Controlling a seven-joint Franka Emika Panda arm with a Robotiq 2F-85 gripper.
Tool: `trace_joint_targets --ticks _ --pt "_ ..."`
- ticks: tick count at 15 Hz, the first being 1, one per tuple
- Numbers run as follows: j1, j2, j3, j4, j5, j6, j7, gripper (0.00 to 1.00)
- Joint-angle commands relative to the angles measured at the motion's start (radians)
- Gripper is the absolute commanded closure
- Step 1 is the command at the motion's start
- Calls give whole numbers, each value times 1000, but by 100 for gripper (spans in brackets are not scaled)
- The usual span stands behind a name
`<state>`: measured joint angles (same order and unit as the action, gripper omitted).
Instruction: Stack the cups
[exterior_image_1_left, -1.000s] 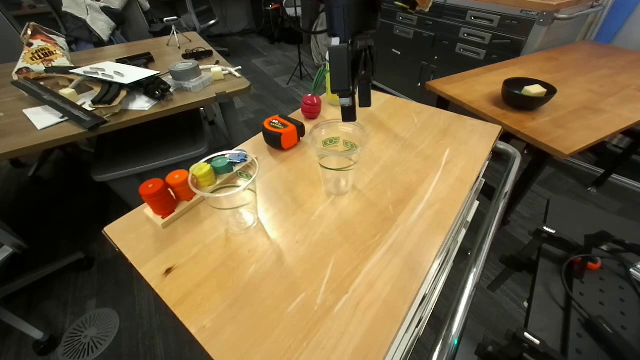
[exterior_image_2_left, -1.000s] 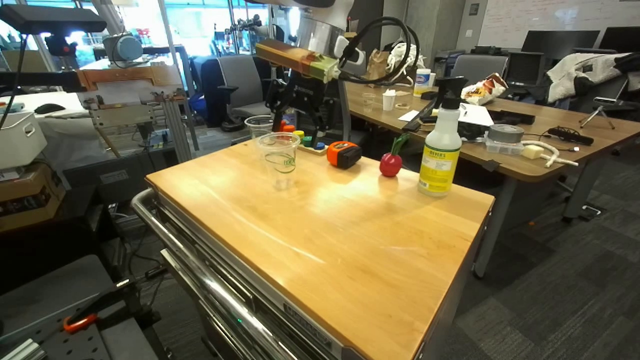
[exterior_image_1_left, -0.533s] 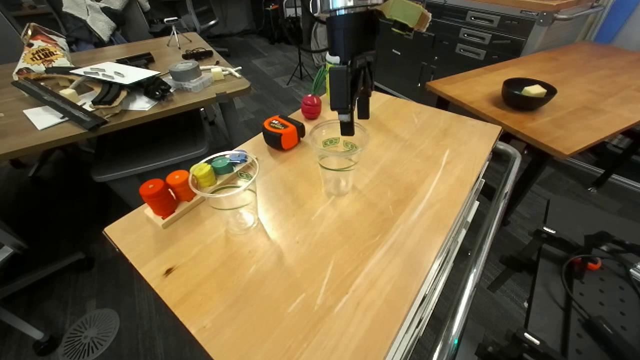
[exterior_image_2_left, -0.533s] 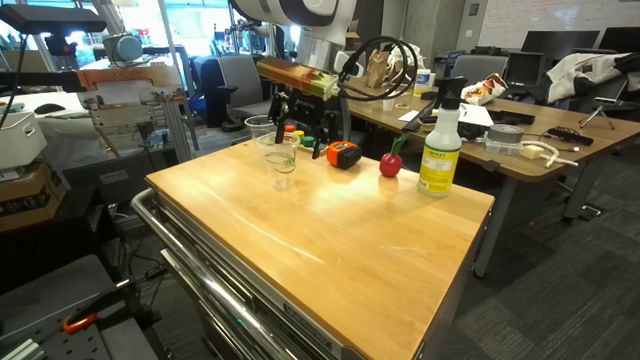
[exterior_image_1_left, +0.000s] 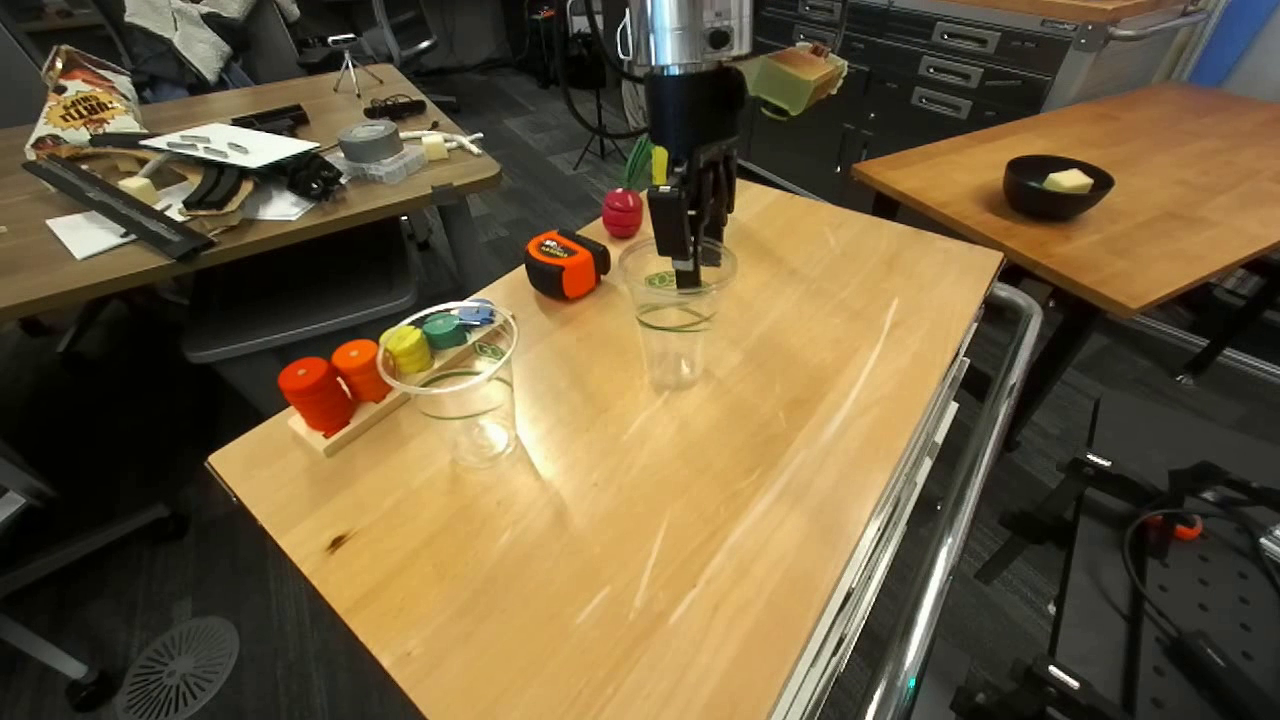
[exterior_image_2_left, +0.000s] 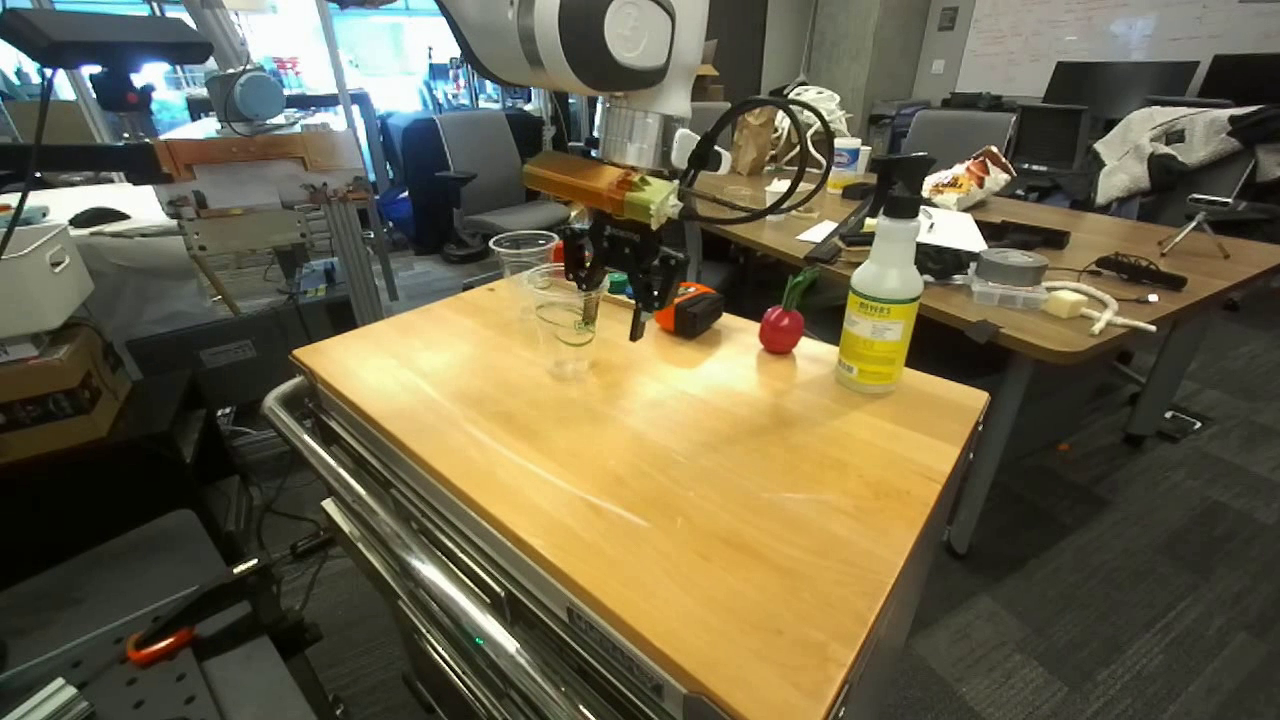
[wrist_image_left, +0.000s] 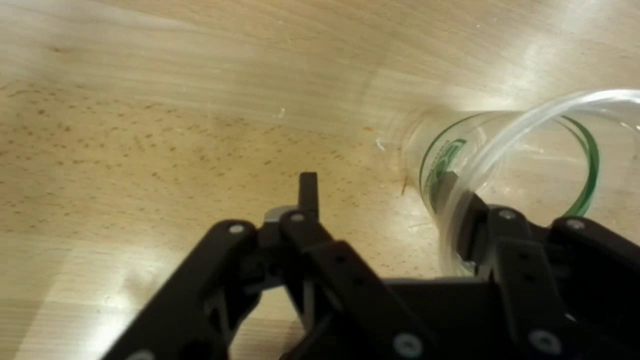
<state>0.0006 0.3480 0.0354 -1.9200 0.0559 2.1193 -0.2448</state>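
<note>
Two clear plastic cups with green print stand upright and apart on the wooden cart top. The cup nearer the middle (exterior_image_1_left: 672, 345) also shows in an exterior view (exterior_image_2_left: 562, 350) and at the right of the wrist view (wrist_image_left: 525, 165). The other cup (exterior_image_1_left: 468, 415) stands beside the coloured pegs; it also shows in an exterior view (exterior_image_2_left: 515, 258), partly behind the middle cup. My gripper (exterior_image_1_left: 700, 266) is open and points down at the middle cup's rim. In the wrist view the gripper (wrist_image_left: 378, 181) has its right finger inside that cup's mouth and its left finger outside, apart from the wall.
An orange-black tape measure (exterior_image_1_left: 566, 265) lies close to the middle cup. A red radish toy (exterior_image_2_left: 781, 328) and a yellow-labelled spray bottle (exterior_image_2_left: 880, 310) stand along the back edge. A wooden peg rack with coloured discs (exterior_image_1_left: 345, 432) sits at the cart's edge.
My gripper has come down over the past second, from above the middle cup to its rim, with one finger now inside the mouth. The cups stay in place.
</note>
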Motion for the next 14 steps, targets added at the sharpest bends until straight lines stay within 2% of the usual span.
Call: trace_joint_targets --ticks 1,5,11,14 --pt "15 -34 -9 -27 -54 42 87 69" --pt "15 -71 -10 -42 -66 -6 169 98" --pt "23 -154 -12 -62 -78 -120 281 99" --pt "34 -175 -7 -15 -90 -167 335 99"
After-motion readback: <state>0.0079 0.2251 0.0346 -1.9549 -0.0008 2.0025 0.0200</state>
